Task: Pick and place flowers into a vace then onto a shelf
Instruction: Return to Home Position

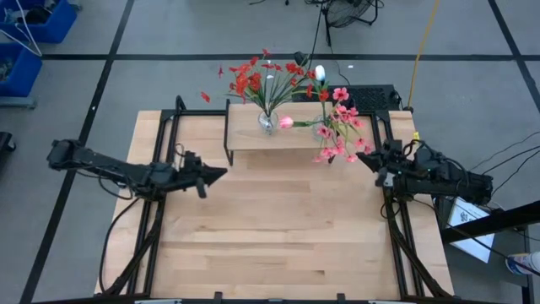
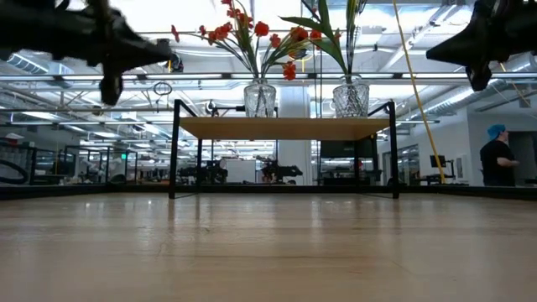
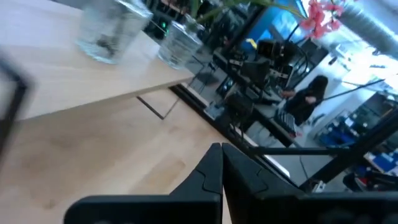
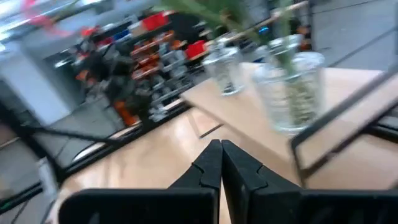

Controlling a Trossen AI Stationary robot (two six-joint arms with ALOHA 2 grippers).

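On shelf (image 2: 285,127), two flower vases (image 2: 260,99), glass clearest in low view

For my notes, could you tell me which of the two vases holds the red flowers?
The left-hand vase on the shelf; the other vase holds pink blossoms.

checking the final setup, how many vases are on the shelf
2. The red-flower vase stands left of middle on the shelf; the pink-flower vase stands toward its right-arm end. Both upright; none seems hidden.
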